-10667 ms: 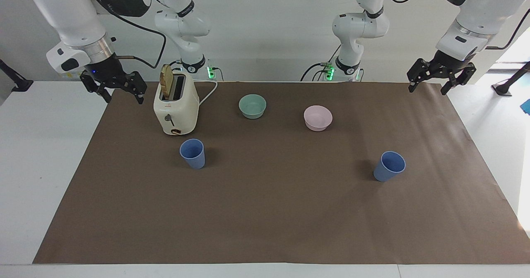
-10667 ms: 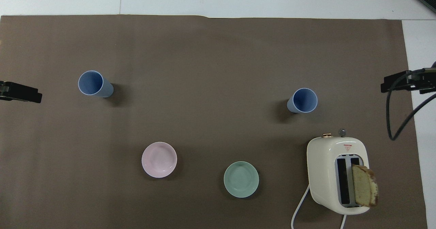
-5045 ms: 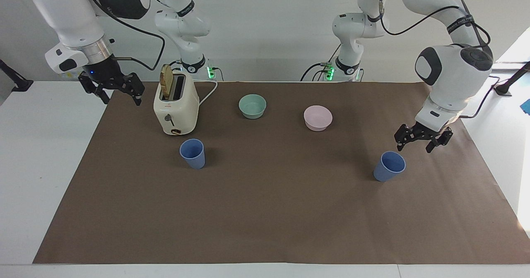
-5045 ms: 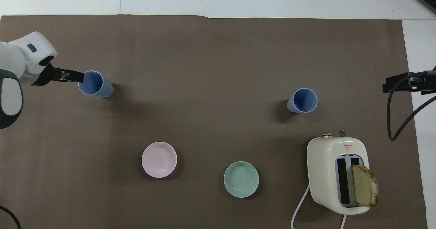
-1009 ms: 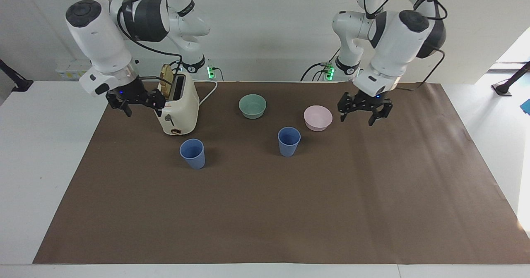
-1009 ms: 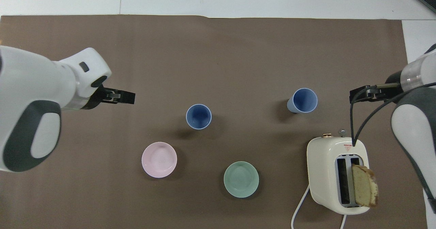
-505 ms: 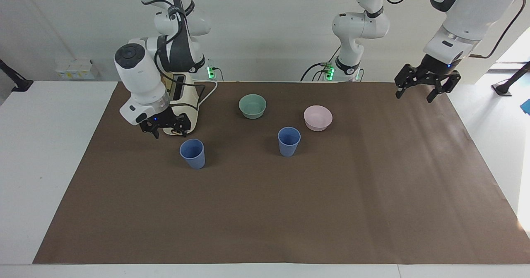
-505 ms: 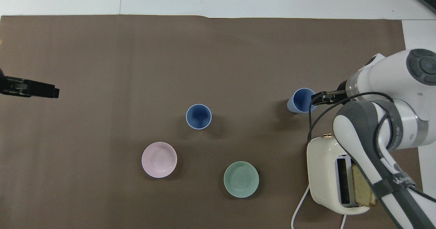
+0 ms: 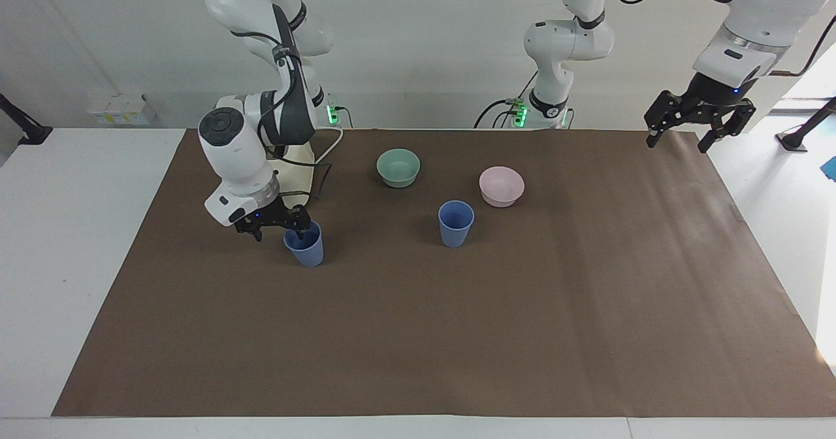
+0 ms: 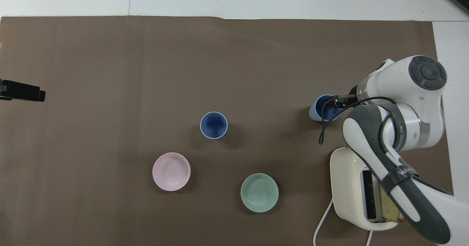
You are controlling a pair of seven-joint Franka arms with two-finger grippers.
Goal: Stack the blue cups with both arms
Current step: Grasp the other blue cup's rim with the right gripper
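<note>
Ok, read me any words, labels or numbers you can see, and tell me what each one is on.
White lettering on the strap of the right arm: too blurred to read.
White marks on that arm's joint band: too small to read.
The cups, bowls and toaster: no text shows.
Nothing else carries readable text.

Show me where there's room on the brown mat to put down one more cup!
Lots of bare brown mat lies farther from the robots than both blue cups. It is crowded nearer the robots: toaster, teal bowl, pink bowl. The right gripper is at one cup's rim; the left gripper waits over the mat's corner.
</note>
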